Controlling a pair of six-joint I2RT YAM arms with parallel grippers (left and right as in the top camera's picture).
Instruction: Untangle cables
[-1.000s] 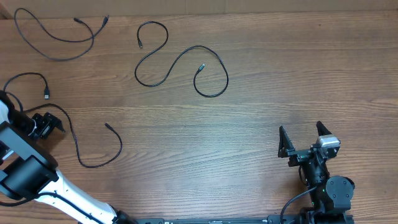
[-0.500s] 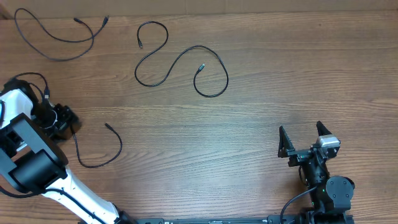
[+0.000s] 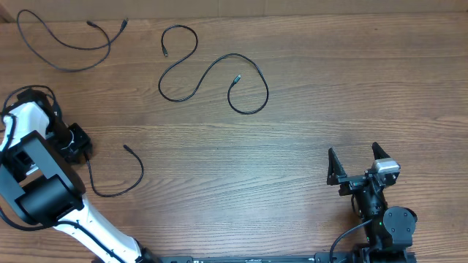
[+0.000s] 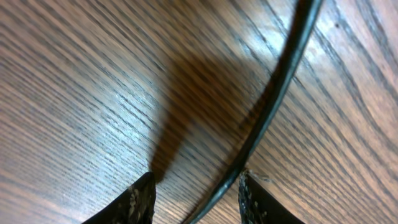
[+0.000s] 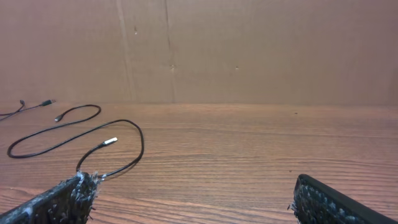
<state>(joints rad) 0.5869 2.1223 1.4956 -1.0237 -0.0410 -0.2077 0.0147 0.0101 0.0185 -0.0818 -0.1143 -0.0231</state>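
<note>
— Three cables (image 3: pixel 268 91) lie apart on the counter (image 3: pixel 292 183). Which comes next?
— The cable (image 4: pixel 283 81) by the left edge. It runs lengthwise through the left gripper (image 4: pixel 194 198), against one finger.
— Clamped?
— Fingers apart, seemingly not pinching; the close view is blurry. The right gripper (image 3: pixel 353 152) stands wide, empty, far off.

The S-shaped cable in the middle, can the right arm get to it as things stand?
Probably yes. The right gripper is open and empty, and only bare table lies between it and the cable. Whether the arm stretches that far can't be judged for certain.
</note>
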